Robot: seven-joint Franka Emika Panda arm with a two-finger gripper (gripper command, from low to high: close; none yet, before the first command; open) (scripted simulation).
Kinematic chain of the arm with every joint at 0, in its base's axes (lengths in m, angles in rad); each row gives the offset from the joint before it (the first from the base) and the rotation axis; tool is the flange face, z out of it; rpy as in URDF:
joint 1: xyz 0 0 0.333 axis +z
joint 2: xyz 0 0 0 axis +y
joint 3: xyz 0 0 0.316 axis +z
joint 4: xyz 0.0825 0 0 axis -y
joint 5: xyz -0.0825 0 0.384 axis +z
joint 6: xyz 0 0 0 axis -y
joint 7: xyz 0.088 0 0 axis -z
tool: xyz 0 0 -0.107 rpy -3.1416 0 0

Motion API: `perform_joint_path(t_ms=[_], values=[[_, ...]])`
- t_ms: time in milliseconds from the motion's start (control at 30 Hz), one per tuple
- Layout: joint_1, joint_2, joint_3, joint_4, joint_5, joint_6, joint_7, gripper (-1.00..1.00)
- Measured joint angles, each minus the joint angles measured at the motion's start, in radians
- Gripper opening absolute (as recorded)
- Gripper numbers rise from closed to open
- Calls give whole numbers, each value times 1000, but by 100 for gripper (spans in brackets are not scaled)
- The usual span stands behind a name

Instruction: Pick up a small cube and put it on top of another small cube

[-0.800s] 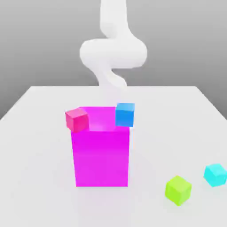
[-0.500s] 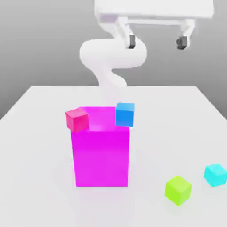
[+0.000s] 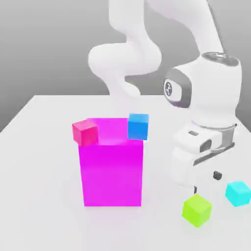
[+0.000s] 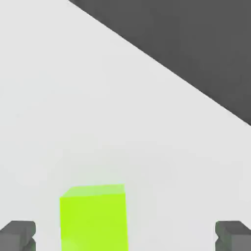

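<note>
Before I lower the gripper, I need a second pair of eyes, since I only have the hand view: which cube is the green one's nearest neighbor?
Observer: The cyan cube, beyond the green cube toward the exterior view's right.

Operator: Anything tall standing on the table that I should steer around?

Observer: Yes, a magenta box, on the exterior view's left of the green cube.

Operator: Is anything up on that box?

Observer: Two cubes show at its upper part: a pinkish-red one at the exterior view's left corner and a blue one at the right.
</note>
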Motion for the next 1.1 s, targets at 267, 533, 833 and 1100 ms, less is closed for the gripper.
perform_joint_path(t_ms=[267, 533, 833, 1100], values=[[53, 179, -63, 27, -70, 139, 49, -100], [26, 66, -25, 4, -22, 48, 13, -100], [177, -67, 159, 69, 17, -152, -52, -100], [225, 83, 104, 84, -96, -25, 27, 100]])
